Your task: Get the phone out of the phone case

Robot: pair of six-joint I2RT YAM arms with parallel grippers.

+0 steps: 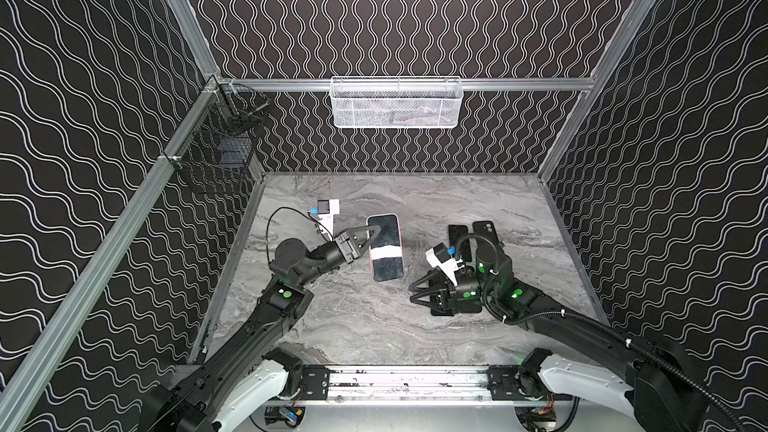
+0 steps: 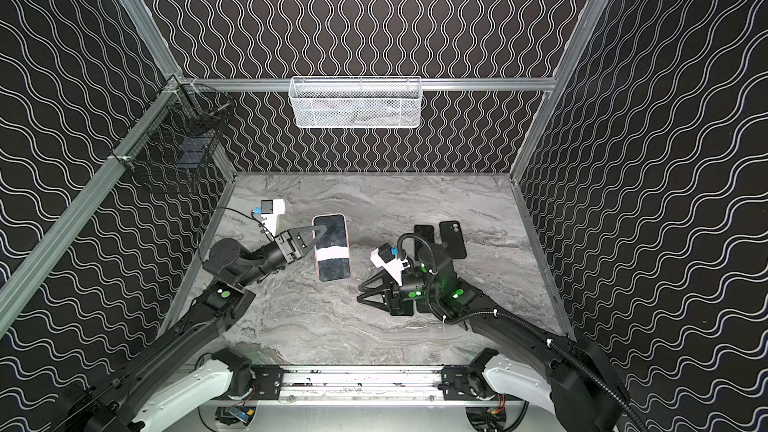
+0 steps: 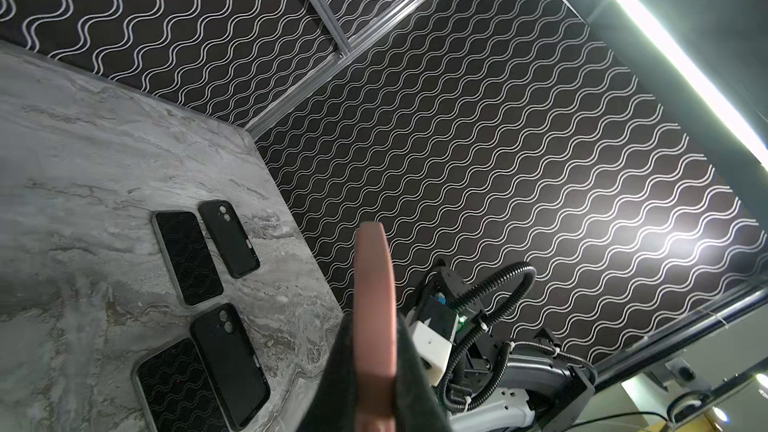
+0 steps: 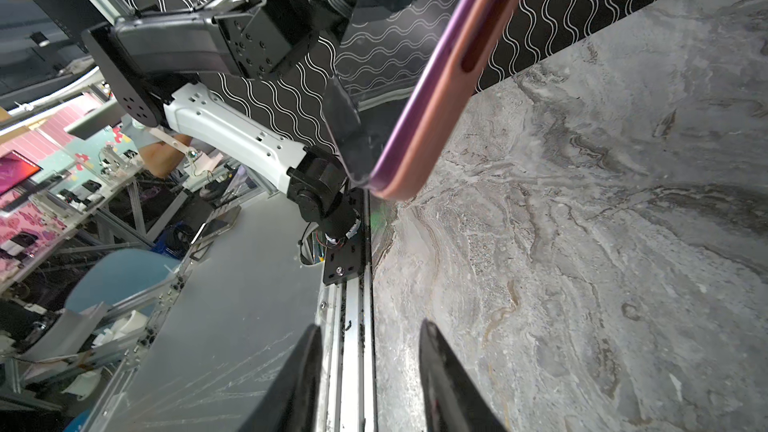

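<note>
Firmly the left pincer (image 1: pixel 372 231) clamps one edge of the cased phone (image 1: pixel 387 261), the right pincer (image 1: pixel 411 291) gaping empty nearby.

Nothing legible turns up in any view: no brand, number, label or sign. The phone (image 1: pixel 387 268) has a dark screen (the white band across it carries no writing). The pink phone case (image 4: pixel 438 89) shows a plain edge, and a black case (image 3: pixel 227 238) lying on the table (image 1: pixel 332 326) has an unmarked back.
</note>
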